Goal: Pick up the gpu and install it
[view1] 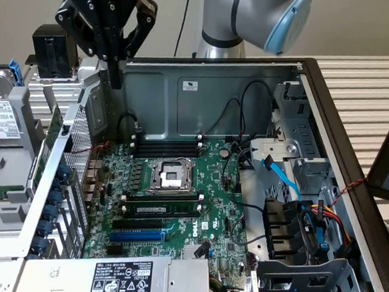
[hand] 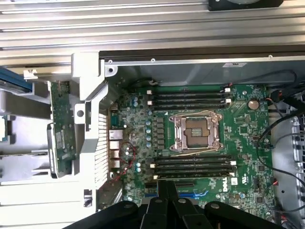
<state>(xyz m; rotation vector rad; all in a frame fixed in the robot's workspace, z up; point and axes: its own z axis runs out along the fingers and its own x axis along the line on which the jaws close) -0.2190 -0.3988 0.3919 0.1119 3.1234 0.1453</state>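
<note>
Slatted metal table (view1: 366, 84); open computer case (view1: 205, 93) lies on it.

Case (view1: 205, 86) is plain grey sheet metal with a dull finish, and the back panel (view1: 81, 141) is perforated metal. Motherboard (view1: 177, 205) is the usual green circuit board with a slight sheen, plus a shiny metal socket frame (view1: 171, 173). The gpu (hand: 62, 119) shows bare green board too. Gripper (view1: 116, 80) is matt black, arm (view1: 257, 17) is smooth glossy grey. Desk (view1: 365, 88) is pale ribbed metal.

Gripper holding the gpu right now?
No, the gripper is shut, its fingers pressed together with nothing between them.
</note>
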